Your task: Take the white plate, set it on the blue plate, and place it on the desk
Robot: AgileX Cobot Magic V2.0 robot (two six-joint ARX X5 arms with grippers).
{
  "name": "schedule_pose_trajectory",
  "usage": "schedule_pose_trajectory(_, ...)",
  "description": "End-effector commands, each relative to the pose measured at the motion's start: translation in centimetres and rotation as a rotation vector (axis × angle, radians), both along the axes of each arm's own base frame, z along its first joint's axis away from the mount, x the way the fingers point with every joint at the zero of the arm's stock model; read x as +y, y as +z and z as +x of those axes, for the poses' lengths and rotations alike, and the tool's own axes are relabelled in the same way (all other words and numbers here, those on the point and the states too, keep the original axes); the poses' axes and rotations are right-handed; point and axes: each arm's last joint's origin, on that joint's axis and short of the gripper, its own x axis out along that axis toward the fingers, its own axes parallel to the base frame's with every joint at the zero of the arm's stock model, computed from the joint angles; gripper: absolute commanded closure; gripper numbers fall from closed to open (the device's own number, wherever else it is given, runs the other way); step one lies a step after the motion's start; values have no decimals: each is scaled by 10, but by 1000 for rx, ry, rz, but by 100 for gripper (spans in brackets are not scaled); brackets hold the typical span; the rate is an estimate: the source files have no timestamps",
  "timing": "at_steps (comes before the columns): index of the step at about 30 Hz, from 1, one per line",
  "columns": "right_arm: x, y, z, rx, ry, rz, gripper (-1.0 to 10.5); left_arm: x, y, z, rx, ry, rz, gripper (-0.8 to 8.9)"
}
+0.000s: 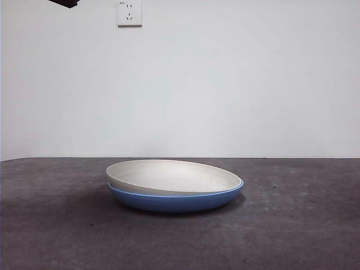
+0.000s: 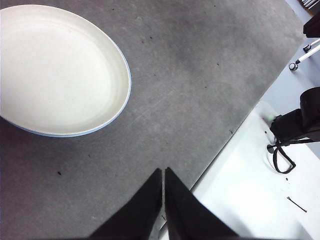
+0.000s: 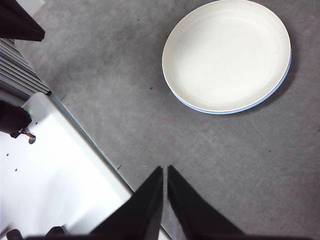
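Note:
The white plate lies inside the blue plate, slightly tilted, on the desk at the middle. Only a thin blue rim shows around the white plate in the left wrist view and the right wrist view. My left gripper is shut and empty, high above the desk's edge, well apart from the plates. My right gripper is shut and empty, also over the desk's edge and apart from the plates. A black arm tip shows at the top left in the front view.
A white wall with a socket stands behind the desk. White base panels with cables and black arm parts border the desk's edges.

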Motion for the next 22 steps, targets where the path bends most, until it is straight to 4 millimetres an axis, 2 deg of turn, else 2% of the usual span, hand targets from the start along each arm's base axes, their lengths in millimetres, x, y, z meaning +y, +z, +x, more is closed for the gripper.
schedule_pose_trajectory(1,2,5,1,-26,15,7,939,-2,2,1,-19,-16,-7,805)
schedule_pose_trajectory(4,2,5,1,-26,15,7,939,0,5,-2,-34,-15,-14,805)
schedule_pose_trajectory(8,2,5,1,-26,15,8,939,12,18,-5,-226,13,-21,805)
schedule_pose_trajectory(12,2,5,1,-26,15,8,938,37,36,-8,-503,195,-52,805)
schedule_pose_trajectory(15,2,5,1,-26,15,8,939,58,41,-15,-724,384,-75,805)
schedule_pose_trajectory(18,2,5,1,-26,15,8,938,74,33,-26,-906,565,-73,805)
schedule_pose_trajectory(22,2,5,1,-26,15,8,938,88,8,-40,-1037,776,-40,805)
